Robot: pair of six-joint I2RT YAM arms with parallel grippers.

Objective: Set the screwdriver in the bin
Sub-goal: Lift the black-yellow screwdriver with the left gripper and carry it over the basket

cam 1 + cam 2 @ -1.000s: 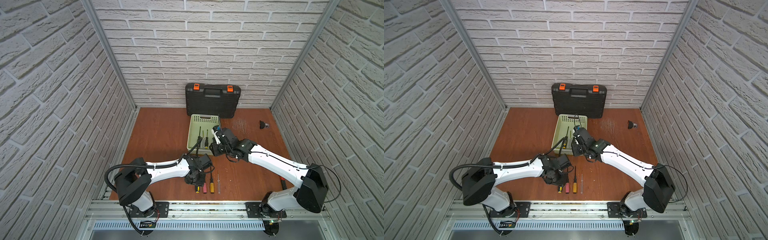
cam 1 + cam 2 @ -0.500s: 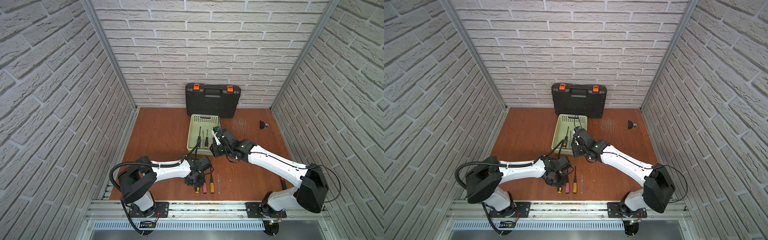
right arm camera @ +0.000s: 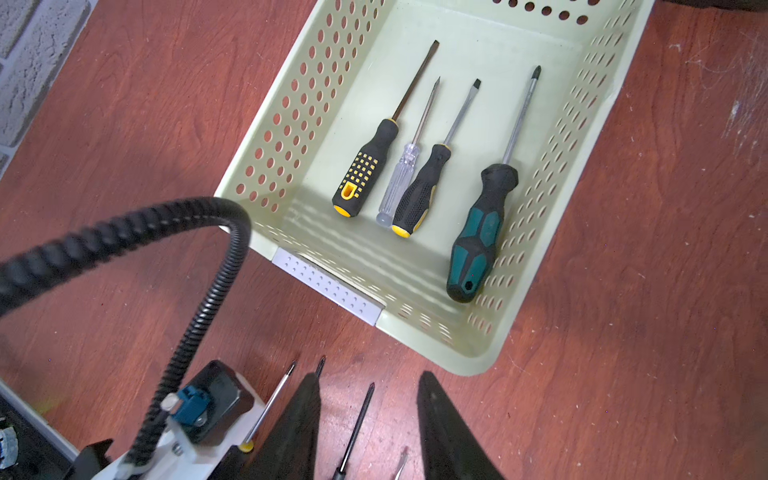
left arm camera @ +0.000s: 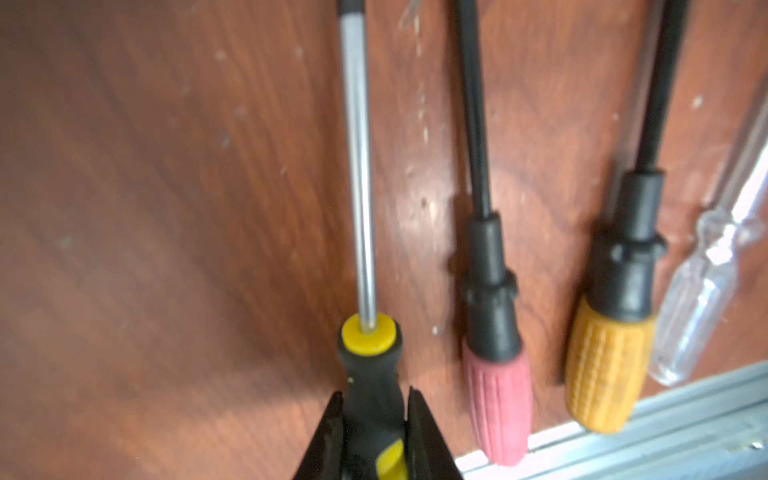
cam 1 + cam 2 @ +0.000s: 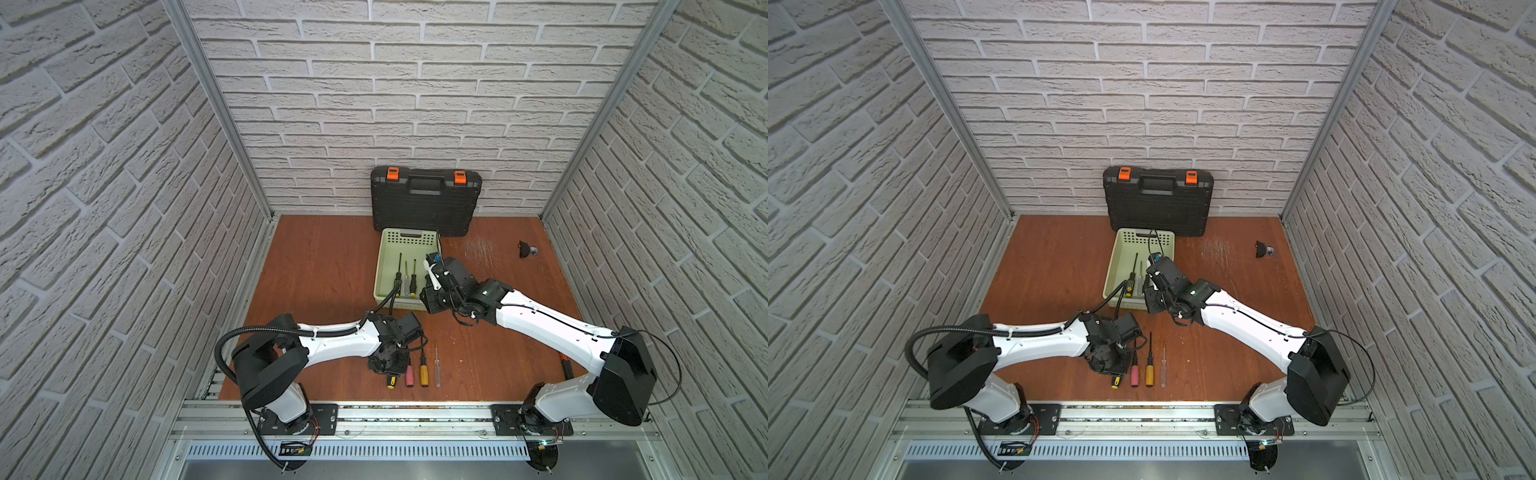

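Observation:
A black-and-yellow screwdriver [image 4: 371,365] lies at the left end of a row on the wooden table, its steel shaft pointing toward the bin. My left gripper [image 4: 376,415] is shut on its handle; in both top views the gripper [image 5: 388,365] [image 5: 1106,362] covers most of the screwdriver [image 5: 391,381] [image 5: 1115,380]. The pale green bin [image 5: 380,266] [image 5: 1115,257] [image 3: 490,357] stands behind the row and holds several screwdrivers. My right gripper [image 3: 370,379] [image 5: 430,301] [image 5: 1152,301] hangs open and empty over the table at the bin's near right corner.
Beside the held screwdriver lie a pink-handled one [image 4: 498,399], an orange-handled one [image 4: 606,365] and a clear one [image 4: 698,316]. A black toolcase [image 5: 426,203] leans on the back wall. The metal rail [image 5: 395,405] borders the front edge. A small black part [image 5: 525,249] lies far right.
My left gripper's jaws have closed onto the black-and-yellow handle, and the left arm has settled slightly lower and nearer the front. The right arm has not moved.

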